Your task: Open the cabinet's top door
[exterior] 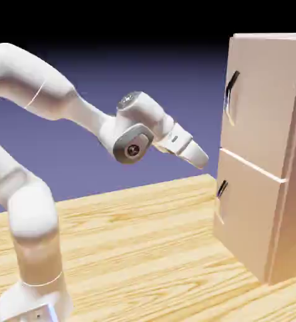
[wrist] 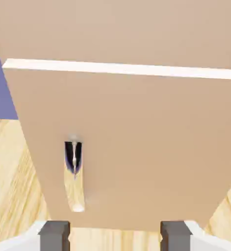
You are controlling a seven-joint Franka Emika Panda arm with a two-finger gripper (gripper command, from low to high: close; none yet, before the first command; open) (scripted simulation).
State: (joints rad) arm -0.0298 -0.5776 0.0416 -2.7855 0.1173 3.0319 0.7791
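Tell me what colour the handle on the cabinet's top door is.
Dark, nearly black. The handle on the top door shows best in the exterior view.

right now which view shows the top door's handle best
The exterior view: the top door's handle shows as a dark slanted bar on the top door. The hand view shows only the lower door's handle, not the top one.

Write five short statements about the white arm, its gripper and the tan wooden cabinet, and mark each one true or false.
1. The tall tan wooden cabinet has both doors shut. True.
2. The white arm's gripper clamps the top door's dark bar handle. False: it hangs apart from the cabinet, holding nothing.
3. The gripper's grey fingers stand apart. True.
4. The hand view shows the lower door's dark handle. True.
5. The cabinet lies on its side. False: it stands upright on the light wooden table.
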